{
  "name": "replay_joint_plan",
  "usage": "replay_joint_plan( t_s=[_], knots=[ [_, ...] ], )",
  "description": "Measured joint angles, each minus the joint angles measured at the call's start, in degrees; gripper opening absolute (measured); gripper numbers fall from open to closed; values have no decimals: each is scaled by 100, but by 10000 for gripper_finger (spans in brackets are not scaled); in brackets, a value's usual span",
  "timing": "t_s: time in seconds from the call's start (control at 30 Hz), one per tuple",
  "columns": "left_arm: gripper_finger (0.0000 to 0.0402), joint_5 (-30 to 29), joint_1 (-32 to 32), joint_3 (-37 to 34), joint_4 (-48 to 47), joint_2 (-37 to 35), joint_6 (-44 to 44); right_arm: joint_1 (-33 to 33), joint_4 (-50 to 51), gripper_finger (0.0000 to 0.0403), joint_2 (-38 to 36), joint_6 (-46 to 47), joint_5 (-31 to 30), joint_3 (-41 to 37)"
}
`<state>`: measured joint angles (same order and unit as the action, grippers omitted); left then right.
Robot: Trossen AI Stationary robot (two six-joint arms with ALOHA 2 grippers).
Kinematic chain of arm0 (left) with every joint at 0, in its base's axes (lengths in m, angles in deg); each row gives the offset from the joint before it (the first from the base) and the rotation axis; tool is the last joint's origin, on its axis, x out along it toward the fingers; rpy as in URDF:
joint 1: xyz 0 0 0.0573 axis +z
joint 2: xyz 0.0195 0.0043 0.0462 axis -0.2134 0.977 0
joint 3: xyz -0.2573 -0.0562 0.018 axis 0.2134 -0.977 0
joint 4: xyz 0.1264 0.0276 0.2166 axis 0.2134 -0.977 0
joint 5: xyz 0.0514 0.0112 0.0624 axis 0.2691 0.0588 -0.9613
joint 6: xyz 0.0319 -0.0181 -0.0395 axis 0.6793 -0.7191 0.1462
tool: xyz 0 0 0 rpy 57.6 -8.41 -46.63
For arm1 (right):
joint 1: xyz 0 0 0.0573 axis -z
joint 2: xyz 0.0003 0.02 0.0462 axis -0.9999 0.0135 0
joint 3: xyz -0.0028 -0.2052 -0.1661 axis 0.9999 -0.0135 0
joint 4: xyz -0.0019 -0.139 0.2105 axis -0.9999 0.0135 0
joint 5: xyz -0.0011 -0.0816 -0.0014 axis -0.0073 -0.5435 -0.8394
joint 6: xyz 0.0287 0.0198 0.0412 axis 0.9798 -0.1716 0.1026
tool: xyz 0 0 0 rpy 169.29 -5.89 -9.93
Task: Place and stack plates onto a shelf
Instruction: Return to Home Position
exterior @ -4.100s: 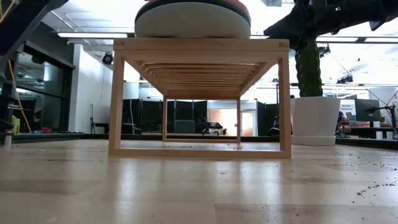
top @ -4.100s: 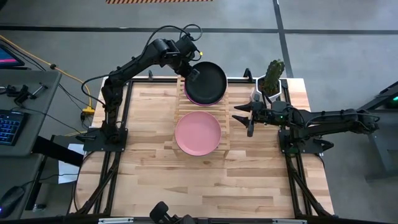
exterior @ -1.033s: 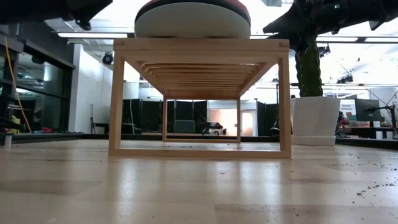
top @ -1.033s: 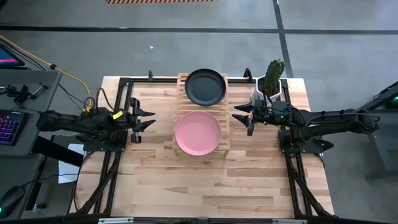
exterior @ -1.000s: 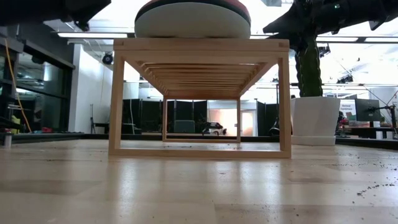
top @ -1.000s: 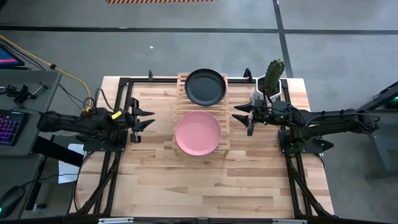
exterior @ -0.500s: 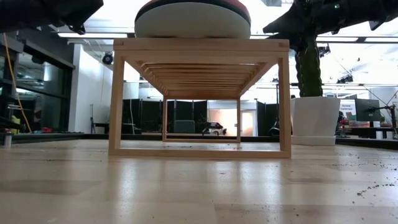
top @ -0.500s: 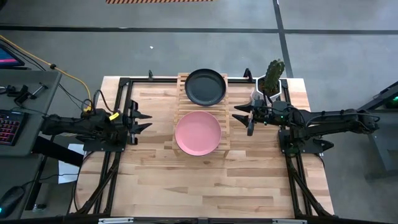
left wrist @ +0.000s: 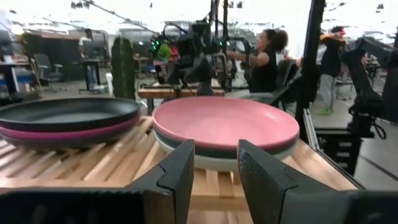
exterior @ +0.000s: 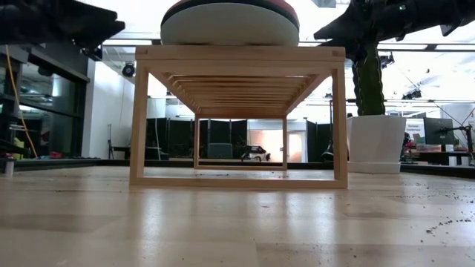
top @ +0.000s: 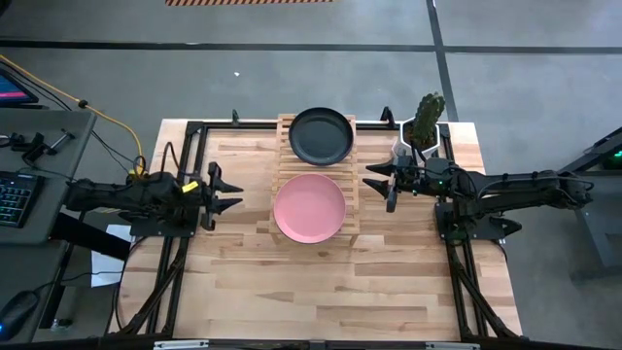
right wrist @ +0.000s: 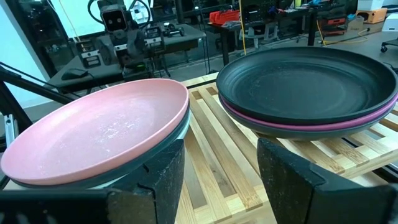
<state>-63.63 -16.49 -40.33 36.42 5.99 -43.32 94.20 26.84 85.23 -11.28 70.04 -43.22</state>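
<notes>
Now that left gripper (top: 233, 194) has quit the black plate (top: 321, 136) | jaws apart | right gripper (top: 369, 177) unmoved, apart

1. A light wooden tabletop (top: 321, 282) filled the middle.
2. A green cactus (top: 429, 109) in a white pot (exterior: 377, 141) stood at its far right corner.
3. A keyboard (top: 14, 199) lay on a grey desk (top: 68, 165) to the left.
4. A person (left wrist: 264, 70) in a dark top stood in the room beyond.
</notes>
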Motion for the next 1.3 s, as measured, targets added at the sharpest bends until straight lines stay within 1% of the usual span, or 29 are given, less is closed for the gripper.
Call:
replay_joint_plan(
  t_s=[0.17,0.27,0.37,0.43,0.6,0.7,0.77,0.83,0.87,0.97,1.0,1.07,1.13,1.23,1.3],
  knots=[
    [113,71,-14,-56,-232,-143,-147,2,4,185,0,2,2,0],
    [113,54,-53,-439,-34,-362,-192,0,43,185,0,2,2,0],
    [113,-116,-57,-839,363,-647,-178,0,47,185,0,2,4,0],
    [113,-268,-55,-813,194,-797,-158,0,55,185,-2,3,4,0],
    [113,-385,-57,-828,-107,-969,-154,2,64,185,-2,201,8,0],
    [113,-717,-55,-828,-172,-952,-154,-2,203,184,-4,255,179,0],
    [113,-920,-55,-828,-238,-945,-169,-30,379,170,-4,237,210,0],
    [113,-992,-55,-828,-251,-945,-197,-31,496,139,-26,183,203,0],
    [113,-993,-55,-828,-250,-945,-195,-31,565,115,-69,128,203,0],
    [113,-993,-55,-828,-252,-945,-195,5,1017,28,-289,26,210,-2],
    [113,-993,-55,-828,-252,-945,-195,20,1110,15,-391,2,210,-43],
    [113,-993,-55,-828,-254,-945,-195,26,1087,20,-691,4,212,-292],
    [113,-993,-55,-828,-256,-945,-195,24,973,22,-1005,73,212,-706],
    [113,-993,-55,-828,-257,-945,-195,24,495,5,-1501,177,386,-1393],
    [113,-993,-55,-828,-257,-945,-195,24,189,5,-1832,124,525,-1703]
  ],
)
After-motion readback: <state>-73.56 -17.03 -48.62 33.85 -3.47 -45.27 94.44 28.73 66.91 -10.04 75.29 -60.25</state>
